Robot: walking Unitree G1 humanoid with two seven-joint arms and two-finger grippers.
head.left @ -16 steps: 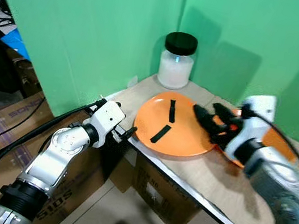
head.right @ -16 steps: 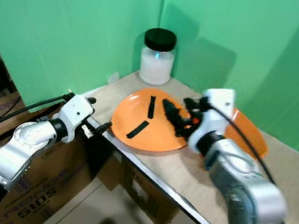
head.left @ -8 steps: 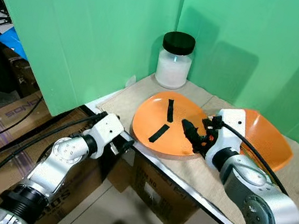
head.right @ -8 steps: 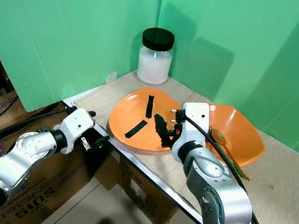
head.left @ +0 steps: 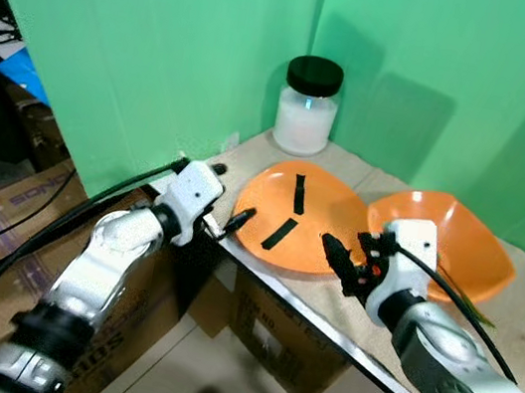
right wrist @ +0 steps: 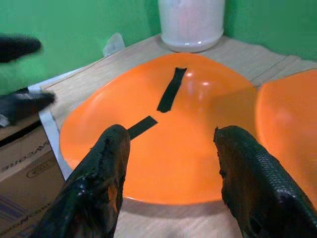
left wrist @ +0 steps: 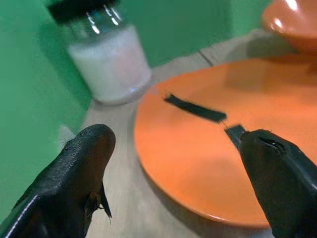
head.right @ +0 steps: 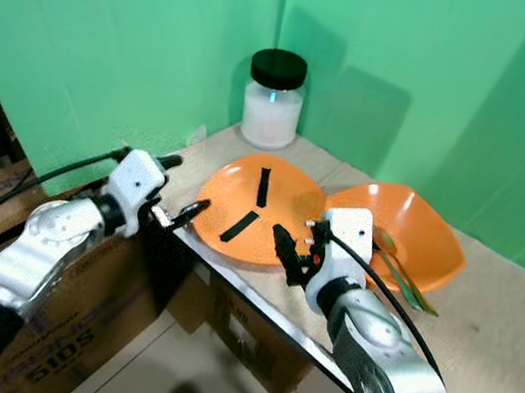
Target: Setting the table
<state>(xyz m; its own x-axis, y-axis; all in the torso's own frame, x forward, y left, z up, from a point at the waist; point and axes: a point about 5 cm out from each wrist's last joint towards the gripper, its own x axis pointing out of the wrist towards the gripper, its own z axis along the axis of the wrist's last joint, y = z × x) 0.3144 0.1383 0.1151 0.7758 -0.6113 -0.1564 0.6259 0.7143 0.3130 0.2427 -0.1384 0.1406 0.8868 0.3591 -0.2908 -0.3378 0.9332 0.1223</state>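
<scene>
Desk (head.left: pixel 391 329): a pale wood top pushed into a corner of green walls, with a metal strip along its near edge.
Plate (head.left: pixel 321 237): orange, lying flat near the desk's front edge, with two black strips (head.left: pixel 292 212) stuck on it.
Bowl (head.left: pixel 456 244): orange, just beside the plate on the robot's right, its rim close to or touching the plate's. A greenish utensil (head.right: pixel 400 275) leans out over its near rim.
Jar (head.left: pixel 308 106): clear glass with a black lid and white contents, upright in the corner behind the plate.
Left gripper (head.left: pixel 227 196): at the desk's left corner, pointing at the plate's edge; jaws spread wide, holding nothing.
Right gripper (head.right: pixel 288 253): low over the plate's near rim, jaws parted wide and empty, the plate seen between them in the right wrist view.
Cardboard boxes (head.left: pixel 7 214): on the floor under and to the left of the desk.
</scene>
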